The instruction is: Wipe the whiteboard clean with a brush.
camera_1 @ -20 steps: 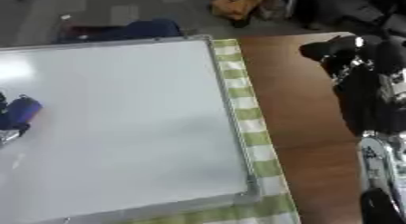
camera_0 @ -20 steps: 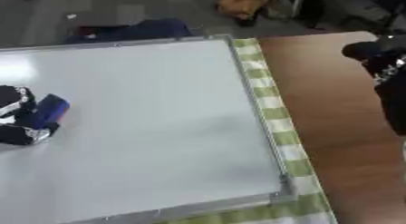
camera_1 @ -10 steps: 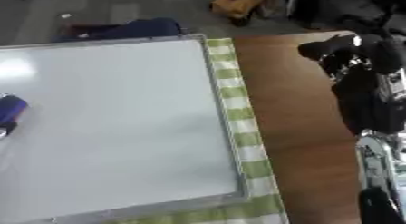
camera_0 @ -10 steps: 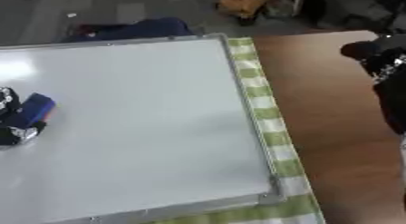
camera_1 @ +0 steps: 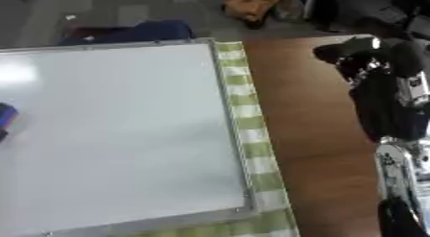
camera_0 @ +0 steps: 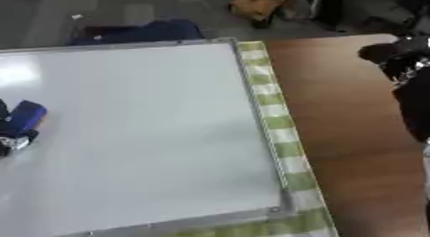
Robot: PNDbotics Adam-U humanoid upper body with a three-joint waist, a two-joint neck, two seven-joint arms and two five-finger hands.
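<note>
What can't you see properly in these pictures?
- Left hand: cut off by the left edge of the left eye view, so most of it is hidden; only dark fingers beside the blue brush show.
- Brush: almost wholly cut off in the right eye view.
- Right hand: blurred and dark, so its fingers cannot be made out.
- Whiteboard: its left part runs out of both views, so any marks there are hidden.

Soft, even light; glare on the whiteboard [camera_0: 134, 135] at left; everything slightly blurred.
</note>
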